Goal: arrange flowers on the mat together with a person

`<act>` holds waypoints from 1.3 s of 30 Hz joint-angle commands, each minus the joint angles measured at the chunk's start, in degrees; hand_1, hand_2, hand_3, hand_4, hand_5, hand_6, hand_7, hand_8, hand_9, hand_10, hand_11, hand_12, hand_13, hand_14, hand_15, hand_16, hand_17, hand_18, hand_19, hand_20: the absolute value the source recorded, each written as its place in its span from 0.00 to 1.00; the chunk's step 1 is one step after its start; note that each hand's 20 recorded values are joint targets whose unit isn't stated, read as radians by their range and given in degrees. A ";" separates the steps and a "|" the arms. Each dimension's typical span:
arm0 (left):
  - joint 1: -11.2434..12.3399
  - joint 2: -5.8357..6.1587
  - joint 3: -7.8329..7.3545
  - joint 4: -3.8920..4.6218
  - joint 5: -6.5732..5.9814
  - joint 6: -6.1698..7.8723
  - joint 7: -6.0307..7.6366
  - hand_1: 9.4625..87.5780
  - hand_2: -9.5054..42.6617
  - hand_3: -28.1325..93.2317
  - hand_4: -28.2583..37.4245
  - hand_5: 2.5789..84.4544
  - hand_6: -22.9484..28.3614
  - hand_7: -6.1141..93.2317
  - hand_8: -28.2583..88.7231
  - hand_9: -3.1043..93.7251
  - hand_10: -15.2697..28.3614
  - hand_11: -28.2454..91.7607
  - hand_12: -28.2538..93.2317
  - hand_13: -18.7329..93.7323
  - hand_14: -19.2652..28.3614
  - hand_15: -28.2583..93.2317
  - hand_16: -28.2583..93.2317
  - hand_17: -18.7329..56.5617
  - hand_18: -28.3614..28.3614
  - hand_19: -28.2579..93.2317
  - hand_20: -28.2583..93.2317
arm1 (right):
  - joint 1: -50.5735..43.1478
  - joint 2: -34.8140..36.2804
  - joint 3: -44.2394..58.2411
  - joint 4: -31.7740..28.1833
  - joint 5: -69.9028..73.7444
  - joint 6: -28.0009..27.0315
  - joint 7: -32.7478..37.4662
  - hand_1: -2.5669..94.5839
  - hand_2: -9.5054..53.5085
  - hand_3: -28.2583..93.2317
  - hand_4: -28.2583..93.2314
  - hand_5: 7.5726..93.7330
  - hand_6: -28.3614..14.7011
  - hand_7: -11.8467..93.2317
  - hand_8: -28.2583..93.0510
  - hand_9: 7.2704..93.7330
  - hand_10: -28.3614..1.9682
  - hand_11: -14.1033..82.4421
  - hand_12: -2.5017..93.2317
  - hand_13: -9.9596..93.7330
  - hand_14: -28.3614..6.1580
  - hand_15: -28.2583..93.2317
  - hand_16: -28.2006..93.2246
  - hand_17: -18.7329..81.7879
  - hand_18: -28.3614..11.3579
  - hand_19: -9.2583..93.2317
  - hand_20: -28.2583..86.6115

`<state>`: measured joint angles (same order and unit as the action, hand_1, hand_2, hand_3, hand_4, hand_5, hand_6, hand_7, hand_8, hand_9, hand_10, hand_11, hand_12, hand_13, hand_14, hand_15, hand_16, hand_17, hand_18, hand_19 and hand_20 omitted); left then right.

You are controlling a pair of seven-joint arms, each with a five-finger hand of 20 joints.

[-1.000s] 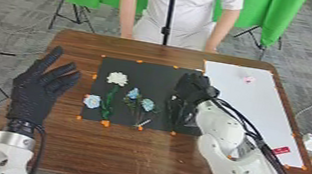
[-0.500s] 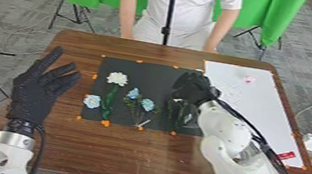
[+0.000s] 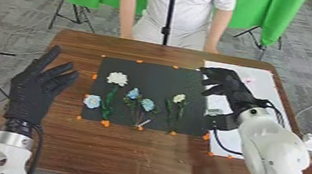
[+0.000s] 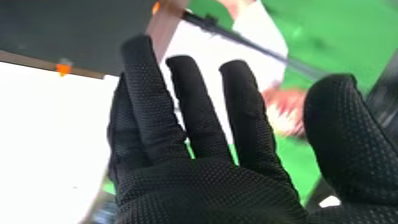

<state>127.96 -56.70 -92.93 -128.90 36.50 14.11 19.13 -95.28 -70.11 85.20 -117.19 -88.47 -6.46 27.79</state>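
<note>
My left hand (image 3: pixel 35 87) stands open over the table's left side, beside the black mat (image 3: pixel 138 67). On the mat lie a white flower (image 3: pixel 118 78), a light blue flower (image 3: pixel 93 101), a pair of blue blooms (image 3: pixel 147 105) on stems and a small pale flower (image 3: pixel 178 98) on a green stem. My right hand (image 3: pixel 231 89) is above the white sheet, just past the mat's right edge. In the right wrist view this right hand (image 4: pixel 200 185) has its fingers straight and apart, holding nothing.
A white sheet (image 3: pixel 264 89) covers the table's right part, with a small pink thing (image 3: pixel 249 80) near its far end. Orange tape marks the mat's edges. A person stands across the brown table (image 3: pixel 124 156), arms hanging down.
My right hand has moved right, off the mat and over the white sheet, uncovering the small pale flower. My left hand has stayed almost where it was.
</note>
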 commanded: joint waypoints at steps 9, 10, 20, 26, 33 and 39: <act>-0.11 2.91 4.78 2.17 -0.50 4.82 8.38 0.10 0.38 0.85 0.00 0.34 0.54 0.15 0.17 0.38 0.80 0.41 0.31 0.40 0.97 0.63 0.15 0.15 0.97 0.78 0.11 | -19.16 -1.44 4.08 -3.43 44.28 3.09 -15.87 0.16 0.37 0.91 0.00 0.35 0.72 0.21 0.13 0.42 0.42 0.22 0.14 0.44 0.19 0.44 0.34 0.21 0.23 0.54 0.37; -0.07 2.54 4.84 2.18 -0.08 4.61 7.67 0.10 0.38 0.85 0.00 0.34 0.54 0.15 0.16 0.38 0.80 0.41 0.31 0.40 0.97 0.63 0.16 0.15 0.97 0.78 0.12 | -19.65 -1.76 4.17 -3.68 44.49 3.11 -15.30 0.16 0.37 0.91 0.00 0.35 0.72 0.21 0.13 0.42 0.42 0.22 0.14 0.44 0.19 0.44 0.34 0.21 0.23 0.54 0.37; 1.31 1.11 3.29 1.62 2.17 4.63 6.33 0.09 0.38 0.86 0.00 0.34 0.53 0.15 0.16 0.38 0.79 0.40 0.32 0.40 0.97 0.63 0.16 0.14 0.96 0.74 0.21 | -19.23 -7.09 4.01 -4.10 42.38 2.64 -16.62 0.14 0.37 0.90 0.00 0.31 0.76 0.22 0.13 0.42 0.43 0.22 0.15 0.44 0.20 0.44 0.36 0.21 0.23 0.53 0.38; 1.80 1.27 2.55 1.36 1.64 4.90 7.15 0.09 0.38 0.86 0.00 0.34 0.54 0.15 0.16 0.38 0.80 0.41 0.32 0.40 0.97 0.63 0.16 0.16 0.97 0.76 0.23 | -19.31 -6.73 5.60 -4.17 42.87 3.67 -17.51 0.14 0.37 0.90 0.00 0.32 0.76 0.22 0.13 0.42 0.43 0.22 0.15 0.44 0.20 0.44 0.36 0.21 0.23 0.52 0.38; 2.59 1.41 1.99 1.00 1.20 5.16 7.41 0.09 0.38 0.85 0.00 0.35 0.54 0.15 0.16 0.39 0.80 0.41 0.32 0.40 0.97 0.64 0.16 0.17 0.98 0.78 0.24 | -20.23 -7.06 6.24 -4.61 43.00 4.03 -18.20 0.14 0.37 0.90 0.00 0.33 0.76 0.22 0.13 0.43 0.42 0.22 0.15 0.46 0.21 0.47 0.36 0.20 0.23 0.53 0.39; 2.38 1.17 2.14 1.05 1.25 5.03 6.64 0.09 0.38 0.86 0.00 0.34 0.54 0.15 0.16 0.39 0.80 0.41 0.32 0.40 0.97 0.64 0.16 0.17 0.98 0.78 0.24 | -20.41 -7.29 5.72 -4.41 42.53 3.85 -17.39 0.14 0.36 0.90 0.00 0.33 0.76 0.22 0.13 0.43 0.41 0.23 0.15 0.46 0.21 0.48 0.35 0.20 0.23 0.53 0.39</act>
<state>129.55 -55.23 -90.81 -127.71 38.01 18.69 26.33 -114.71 -76.94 91.36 -121.27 -45.73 -2.91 10.31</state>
